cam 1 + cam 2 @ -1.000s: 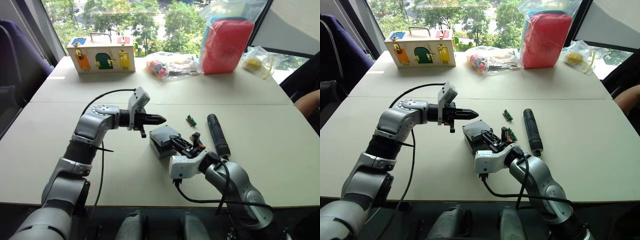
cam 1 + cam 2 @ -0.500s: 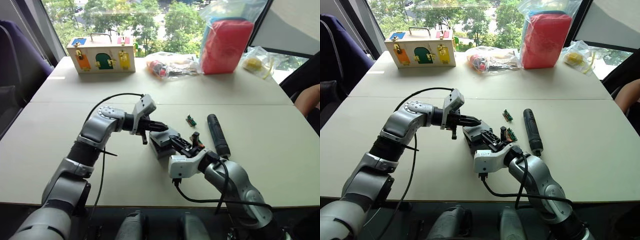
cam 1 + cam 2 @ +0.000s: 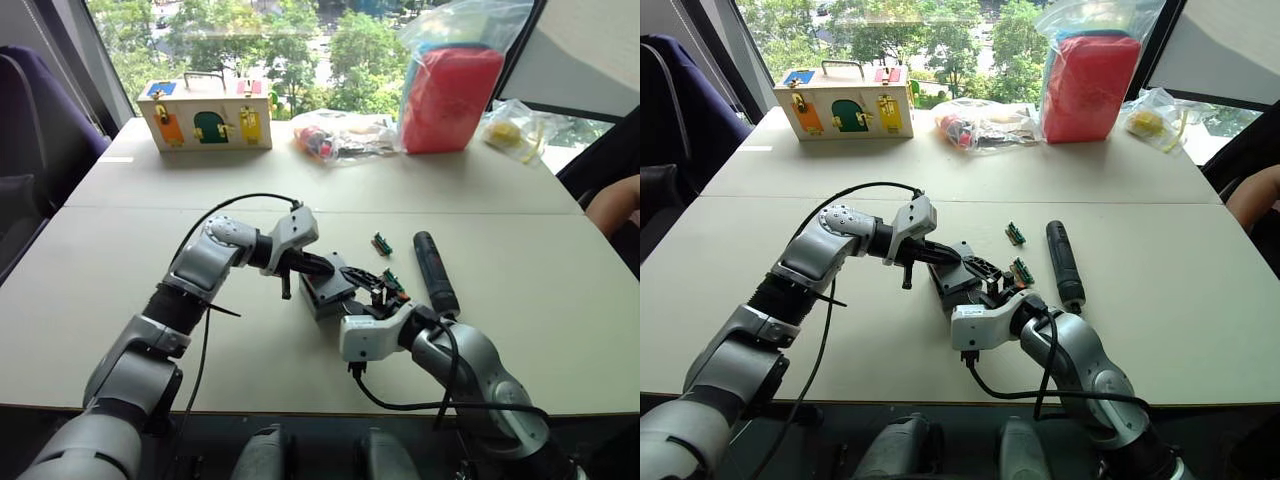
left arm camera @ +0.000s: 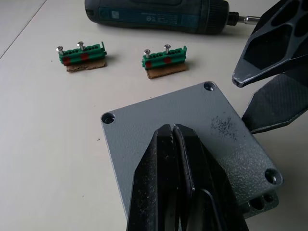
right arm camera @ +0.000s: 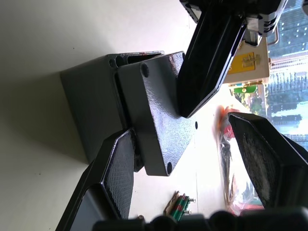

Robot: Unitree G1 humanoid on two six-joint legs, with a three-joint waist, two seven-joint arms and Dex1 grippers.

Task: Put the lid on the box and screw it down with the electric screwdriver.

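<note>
Left end effector (image 4: pixel 174 132): we see its two black fingers pressed together, tips resting on top of the lid (image 4: pixel 192 120). Nothing clamped between them.

Right end effector (image 5: pixel 187 159): fingers spread apart, straddling the lid's near edge, one finger (image 5: pixel 115 168) touching the side of the box (image 5: pixel 89 106), the other clear of it. Not gripping anything as far as we can tell.

The lid sits on the box (image 3: pixel 952 287) but skewed; in the right wrist view its corner overhangs and the box's corner holes show beside it. The lid's corner screw holes are empty.

Box and lid sit mid-worktop (image 3: pixel 120 260), between the two arms.

Electric screwdriver (image 3: pixel 436 270) lies flat on the worktop to the robot's right of the box, apart from it, untouched. Two small green terminal blocks (image 4: pixel 164 58) with screws lie between box and screwdriver, one nearer (image 3: pixel 392 283), one further back (image 3: pixel 381 243).

Far edge of the worktop: wooden latch box (image 3: pixel 206 112), clear bags of parts (image 3: pixel 340 135), red pouch in plastic (image 3: pixel 450 85).
</note>
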